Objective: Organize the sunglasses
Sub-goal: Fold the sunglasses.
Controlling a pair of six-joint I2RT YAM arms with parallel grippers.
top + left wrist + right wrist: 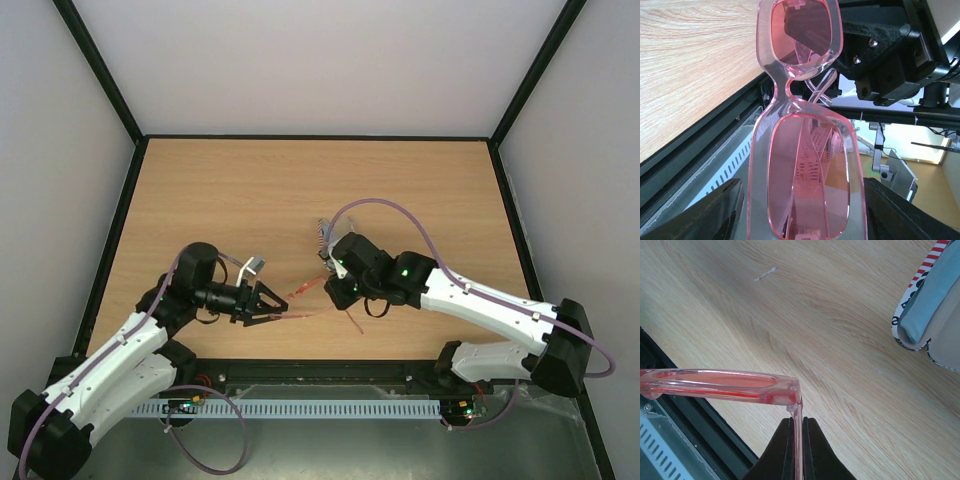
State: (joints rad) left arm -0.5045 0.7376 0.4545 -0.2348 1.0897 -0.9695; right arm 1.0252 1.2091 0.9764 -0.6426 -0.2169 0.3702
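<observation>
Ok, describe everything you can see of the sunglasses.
The sunglasses are a slim pair in translucent red-orange plastic: rounded rectangular rims, red-tinted lenses, a narrow bridge, thin temple arms. They are held off the wooden table, near its front edge. The left gripper has a finger at each side of one lens rim; the right gripper is shut on one temple arm, which stands unfolded from the frame end. The second temple arm shows faintly through the lenses and also outside them, stretching out from the frame end at the left gripper.

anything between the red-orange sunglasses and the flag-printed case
Nothing visible on the wooden table between the translucent red-orange sunglasses and the oblong flag-printed case, but a light blue cloth lies inside the open case.
</observation>
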